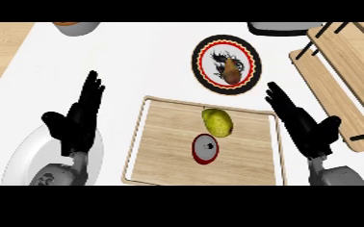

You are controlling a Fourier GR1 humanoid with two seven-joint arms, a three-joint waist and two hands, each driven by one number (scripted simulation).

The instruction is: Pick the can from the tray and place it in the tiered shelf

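Right hand, fingers spread and empty, sits nearer than my left to the upright can on the tray, which lies to its left.

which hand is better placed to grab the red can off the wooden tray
Probably the right hand. It is open beside the light wooden tray's right edge, between the red can and the wooden tiered shelf at far right. The left hand is open too, but beyond the tray's left edge, away from the shelf.
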